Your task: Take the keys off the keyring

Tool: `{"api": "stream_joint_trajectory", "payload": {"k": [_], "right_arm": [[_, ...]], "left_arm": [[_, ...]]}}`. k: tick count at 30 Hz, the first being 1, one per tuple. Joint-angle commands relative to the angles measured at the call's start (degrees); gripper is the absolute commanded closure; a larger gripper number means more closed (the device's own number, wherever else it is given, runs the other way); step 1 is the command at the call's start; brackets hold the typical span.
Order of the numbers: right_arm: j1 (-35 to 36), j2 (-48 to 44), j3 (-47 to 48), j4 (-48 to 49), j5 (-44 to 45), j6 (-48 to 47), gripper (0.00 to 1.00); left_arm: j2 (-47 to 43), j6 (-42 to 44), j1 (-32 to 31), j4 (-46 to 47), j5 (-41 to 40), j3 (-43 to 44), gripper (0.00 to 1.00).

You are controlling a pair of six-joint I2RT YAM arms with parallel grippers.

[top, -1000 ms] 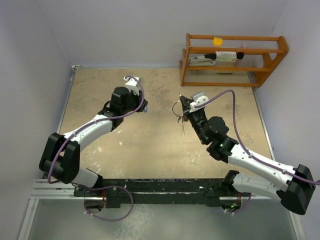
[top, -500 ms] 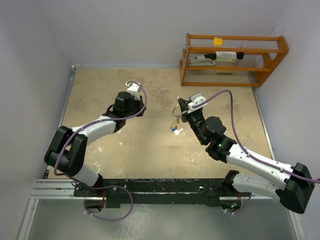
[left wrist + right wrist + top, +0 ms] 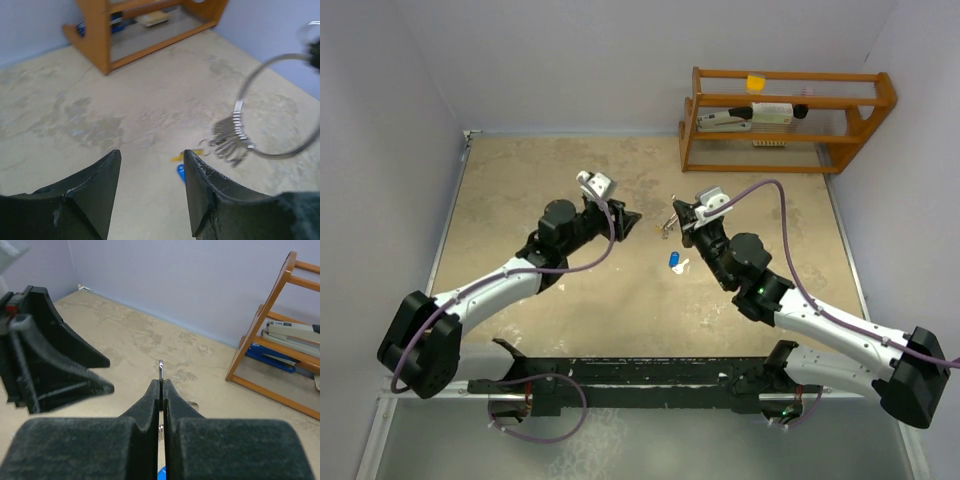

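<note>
So the small silver keys (image 3: 227,142) dangle free mid-frame, the right gripper (image 3: 160,386) pinches the thin wire keyring (image 3: 238,111); the left gripper (image 3: 151,165) gapes wide.

The top external camera looks down from above and behind the arm bases over the whole table (image 3: 560,300) to the wooden rack (image 3: 785,120). The left wrist camera looks low past its fingers (image 3: 95,195) toward that rack, close on the keyring (image 3: 240,112); the right wrist camera faces the left gripper (image 3: 107,374), sharing ring and rack.
</note>
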Motion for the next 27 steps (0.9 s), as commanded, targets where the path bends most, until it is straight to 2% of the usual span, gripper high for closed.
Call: {"api": "stream_joint_trajectory", "payload": {"k": [1, 6, 18, 27], "right_arm": [[-0.2, -1.89, 1.91, 2.48, -1.17, 1.43, 1.0], [-0.19, -2.53, 1.89, 1.88, -1.34, 1.92, 1.0], [-0.17, -2.78, 1.34, 2.79, -1.05, 1.5, 1.0], [-0.14, -2.67, 1.23, 3.58, -1.04, 1.13, 1.0]], "left_arm": [[-3.45, 6.76, -6.57, 8.56, 2.38, -1.98, 0.48], [-3.57, 4.52, -8.52, 14.93, 3.2, -2.54, 0.44], [-0.18, 3.81, -13.09, 13.52, 4.76, 2.08, 0.38], [-2.21, 6.26, -14.69, 9.61, 6.1, 1.83, 0.36]]}}
